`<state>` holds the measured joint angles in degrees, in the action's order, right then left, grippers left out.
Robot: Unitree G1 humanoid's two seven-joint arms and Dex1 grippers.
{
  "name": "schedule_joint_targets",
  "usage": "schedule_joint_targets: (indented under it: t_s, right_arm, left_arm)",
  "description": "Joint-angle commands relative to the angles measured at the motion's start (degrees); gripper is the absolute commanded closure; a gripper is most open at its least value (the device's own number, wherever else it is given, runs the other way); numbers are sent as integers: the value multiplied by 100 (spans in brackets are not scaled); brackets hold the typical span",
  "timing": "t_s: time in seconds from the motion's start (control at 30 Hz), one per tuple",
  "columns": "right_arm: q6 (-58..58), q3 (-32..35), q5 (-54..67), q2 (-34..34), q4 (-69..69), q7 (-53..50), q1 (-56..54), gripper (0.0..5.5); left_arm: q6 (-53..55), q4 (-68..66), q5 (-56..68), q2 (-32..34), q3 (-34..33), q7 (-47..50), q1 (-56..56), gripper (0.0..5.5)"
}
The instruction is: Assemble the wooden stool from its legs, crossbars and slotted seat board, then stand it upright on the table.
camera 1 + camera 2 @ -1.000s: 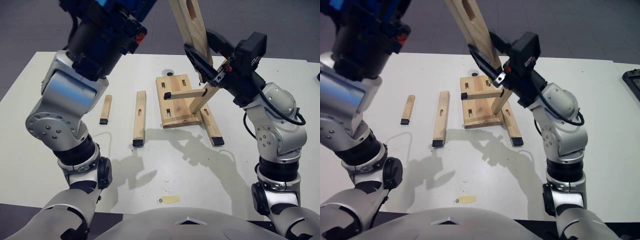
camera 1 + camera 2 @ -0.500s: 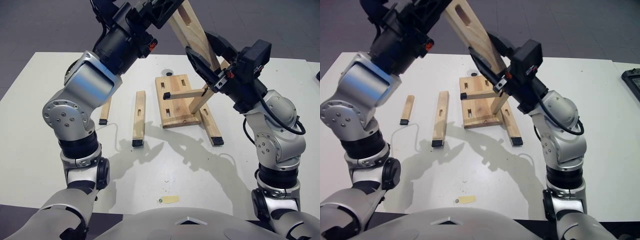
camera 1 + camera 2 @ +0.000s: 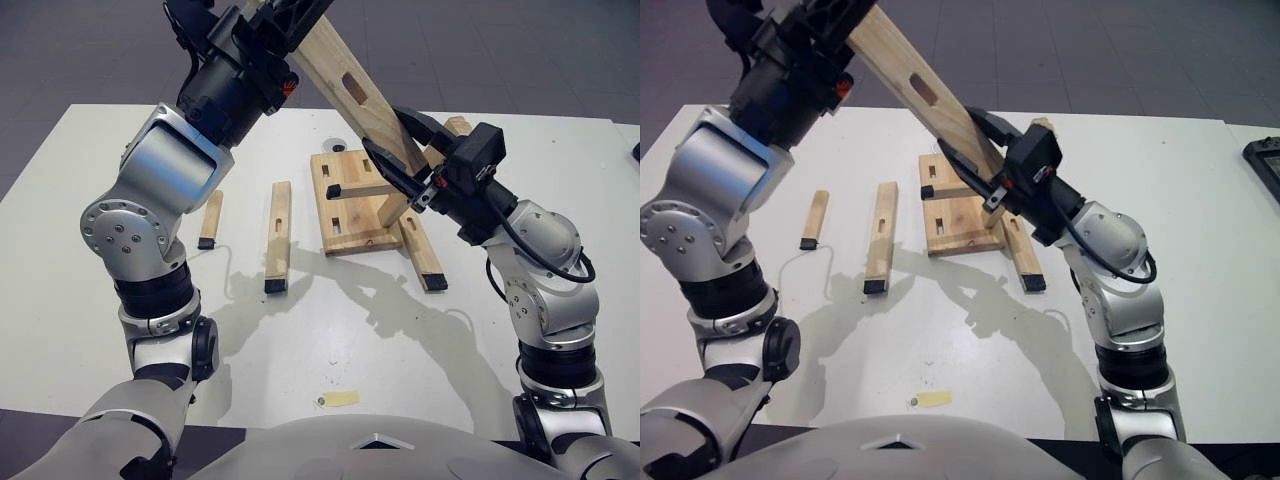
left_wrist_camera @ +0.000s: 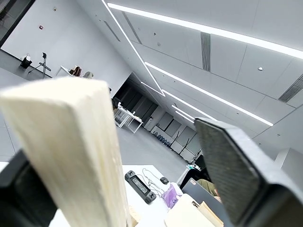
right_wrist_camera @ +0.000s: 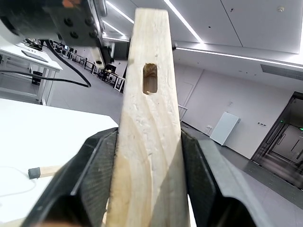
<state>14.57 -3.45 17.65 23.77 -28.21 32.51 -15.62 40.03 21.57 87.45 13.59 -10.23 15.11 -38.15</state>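
Observation:
A long slotted wooden leg (image 3: 350, 90) slants up over the table. My right gripper (image 3: 400, 160) is shut on its lower part, and both fingers (image 5: 99, 175) press its sides. The leg's upper end (image 4: 71, 151) sits inside my raised left gripper (image 3: 285, 15). That gripper is open, with a gap between the wood and one finger (image 4: 236, 175). Behind the right gripper, a second leg (image 3: 397, 207) stands tilted on the slotted seat board (image 3: 350, 232). A crossbar (image 3: 365, 188) sticks out of it to the left. What holds this leg up is hidden.
A loose slotted leg (image 3: 280, 235) and a short crossbar (image 3: 211, 218) lie left of the seat board. Another leg (image 3: 425, 258) lies along the board's right side. A yellowish tag (image 3: 338, 399) rests near the table's front edge. A black device (image 3: 1265, 160) sits at the far right.
My left arm swung in from the left and brought its gripper around the leg's top end. The held leg tilted over to the left, and the right gripper came lower.

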Motion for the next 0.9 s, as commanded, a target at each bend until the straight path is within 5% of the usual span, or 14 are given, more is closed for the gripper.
schedule_joint_targets:
  t_s: [0.03, 0.43, 0.8, 0.9]
  right_arm:
    - [-86, -61, -85, 20, 88, 53, -67, 345]
    - [-183, -30, -259, 6, 250, 27, -182, 345]
    - [-135, -93, -367, -105, 368, -61, -232, 345]
    - [-132, -92, -361, -85, 445, -15, -267, 288]
  left_arm:
    - [-65, 29, 58, -16, 8, -6, 31, 210]
    - [-47, 70, -17, 51, 92, -156, 139, 412]
    - [-50, 57, -452, 127, 171, -441, 224, 428]
    - [-82, 78, -695, 114, 222, -552, 282, 434]
